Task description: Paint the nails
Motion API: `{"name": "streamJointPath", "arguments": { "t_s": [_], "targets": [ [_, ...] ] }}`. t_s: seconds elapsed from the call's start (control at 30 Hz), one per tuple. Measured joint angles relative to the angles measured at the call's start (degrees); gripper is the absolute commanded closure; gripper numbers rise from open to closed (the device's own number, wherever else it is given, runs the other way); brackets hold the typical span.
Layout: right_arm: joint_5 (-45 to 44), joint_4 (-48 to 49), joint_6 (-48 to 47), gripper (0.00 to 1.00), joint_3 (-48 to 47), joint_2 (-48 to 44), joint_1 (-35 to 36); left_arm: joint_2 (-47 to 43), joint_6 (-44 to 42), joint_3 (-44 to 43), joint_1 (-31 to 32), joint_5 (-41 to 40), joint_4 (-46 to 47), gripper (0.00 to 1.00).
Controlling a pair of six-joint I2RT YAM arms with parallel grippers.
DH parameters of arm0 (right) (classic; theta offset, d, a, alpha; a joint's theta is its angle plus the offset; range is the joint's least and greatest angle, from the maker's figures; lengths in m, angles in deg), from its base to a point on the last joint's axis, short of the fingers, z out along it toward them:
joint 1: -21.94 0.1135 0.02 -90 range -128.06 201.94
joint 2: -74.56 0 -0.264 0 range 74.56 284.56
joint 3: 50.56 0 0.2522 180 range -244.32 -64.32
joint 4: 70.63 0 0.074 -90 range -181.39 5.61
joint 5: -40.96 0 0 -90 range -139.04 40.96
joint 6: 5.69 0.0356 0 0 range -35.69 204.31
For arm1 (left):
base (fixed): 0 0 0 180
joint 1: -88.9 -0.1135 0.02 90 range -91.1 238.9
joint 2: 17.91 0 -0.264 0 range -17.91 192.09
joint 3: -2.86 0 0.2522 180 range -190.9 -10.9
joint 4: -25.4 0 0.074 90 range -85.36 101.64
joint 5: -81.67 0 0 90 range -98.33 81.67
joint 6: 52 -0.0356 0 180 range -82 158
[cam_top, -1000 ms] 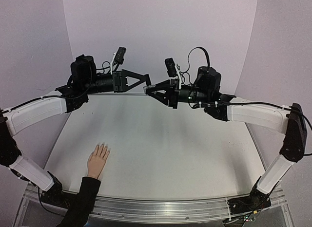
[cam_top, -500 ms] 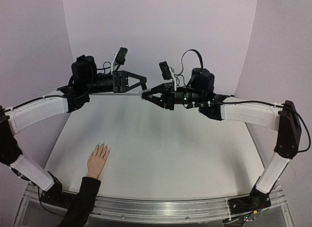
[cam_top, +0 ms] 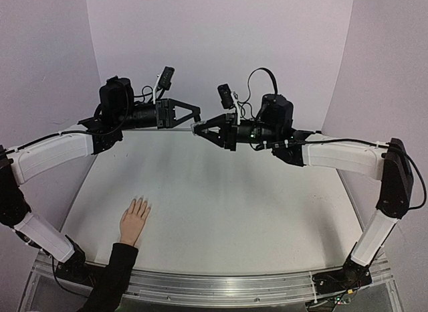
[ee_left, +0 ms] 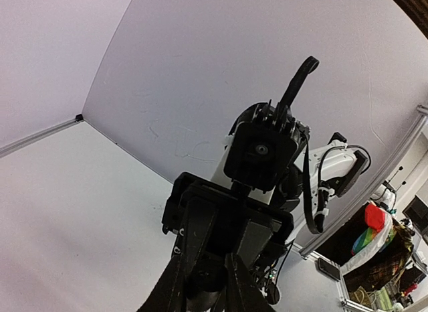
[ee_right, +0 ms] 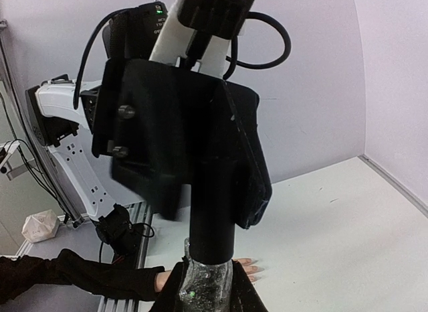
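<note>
Both arms are raised over the back of the table, grippers tip to tip. My right gripper (cam_top: 198,130) (ee_right: 208,290) is shut on the clear glittery body of a small bottle (ee_right: 210,280). Its tall black cap (ee_right: 214,218) (ee_left: 206,278) points into my left gripper (cam_top: 196,117) (ee_left: 202,272), whose fingers sit tight on either side of it. A pale peach hand (cam_top: 134,220) with a black sleeve (cam_top: 115,272) lies flat at the near left, fingers spread. The nails (cam_top: 142,204) are tiny at its fingertips (ee_right: 249,265), far below both grippers.
The white table (cam_top: 227,198) is walled by pale lilac panels behind and on both sides. An aluminium rail (cam_top: 221,286) runs along the near edge. Off the table, in the left wrist view, stands a box of colourful cloth (ee_left: 374,238).
The left gripper's jaws have not shut any further on the bottle's cap. The right arm brought the bottle leftward to meet them and then held about still. The hand has not moved.
</note>
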Motion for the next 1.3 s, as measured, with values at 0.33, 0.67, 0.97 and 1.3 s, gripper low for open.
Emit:
{"name": "streamJointPath", "arguments": {
  "t_s": [0.33,0.67,0.97,1.3],
  "targets": [
    [-47.13,-1.70,-9.01,1.00,0.89,-0.32,10.35,1.77,-6.10,-8.35,8.84,-37.31,-16.55,1.00],
    [-66.76,2.56,-18.95,1.00,0.58,1.48,14.64,5.18,-5.84,-16.06,13.30,-48.13,-23.82,0.56],
    [-31.61,3.58,-13.74,1.00,8.57,-4.68,5.20,0.47,-2.66,-6.55,7.39,-26.89,-15.05,0.27],
    [-1.97,4.24,-2.27,1.00,5.03,-4.37,0.19,-2.82,2.64,-1.14,1.79,-8.58,-5.02,0.28]
  ]
}}
